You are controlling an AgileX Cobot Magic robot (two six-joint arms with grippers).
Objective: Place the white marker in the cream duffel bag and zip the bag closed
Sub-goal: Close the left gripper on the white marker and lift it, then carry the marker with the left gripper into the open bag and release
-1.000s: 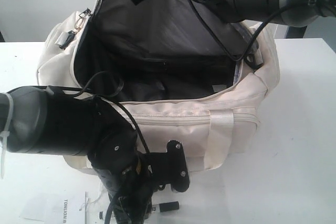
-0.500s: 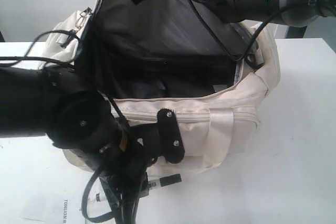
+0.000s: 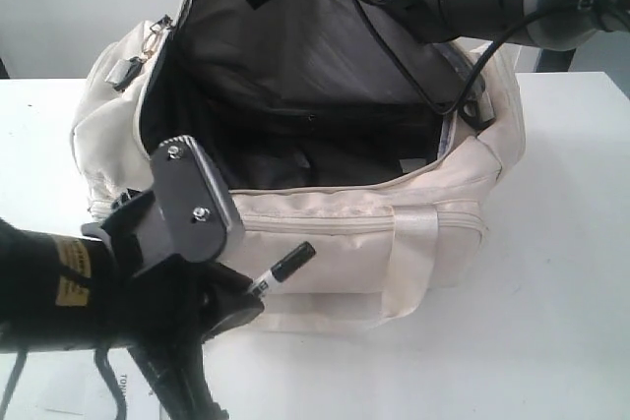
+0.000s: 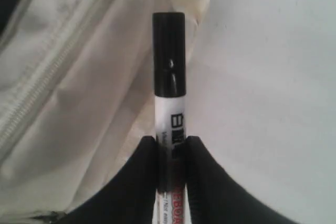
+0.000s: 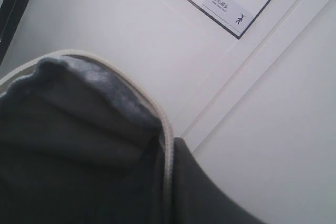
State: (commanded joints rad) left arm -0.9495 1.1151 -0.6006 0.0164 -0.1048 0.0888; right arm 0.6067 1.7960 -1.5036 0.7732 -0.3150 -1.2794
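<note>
The cream duffel bag (image 3: 433, 213) stands open on the white table, its dark-lined top flap (image 3: 285, 36) held upright. My right gripper (image 5: 167, 153) is shut on the flap's piped edge (image 5: 163, 124), at the top of the exterior view. My left gripper (image 4: 172, 148) is shut on the white marker (image 4: 169, 111), gripping the barrel while the black cap (image 3: 292, 263) sticks out. In the exterior view the marker hangs in front of the bag's front wall, below the rim of the opening. The left arm (image 3: 118, 292) covers the bag's lower left corner.
The white table (image 3: 551, 322) extends to the right of the bag. A paper sheet with printed text (image 3: 123, 381) lies at the front left, partly under the left arm. A dark metal ring and clip (image 3: 128, 71) hang at the bag's left end.
My left gripper has lifted the marker off the table and swung up in front of the bag; the cap now points up-right. The right arm still holds the flap up.
</note>
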